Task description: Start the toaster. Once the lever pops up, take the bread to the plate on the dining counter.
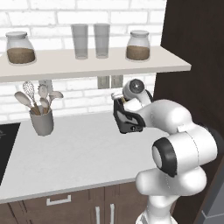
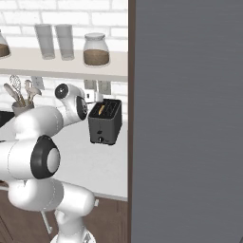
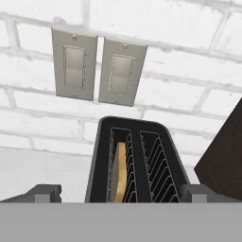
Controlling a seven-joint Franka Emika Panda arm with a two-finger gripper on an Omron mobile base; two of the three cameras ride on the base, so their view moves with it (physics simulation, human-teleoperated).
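Hand poised over the loaded toaster (image 3: 137,163).
Gripper (image 3: 120,193) spread wide and empty above the slots; the bread (image 3: 120,172) sits in the nine-o'clock slot, ready for toasting.

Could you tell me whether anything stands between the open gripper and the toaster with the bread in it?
Nothing visible does. In the hand view the gripper hangs open right over the toaster, and the bread stands in one slot.
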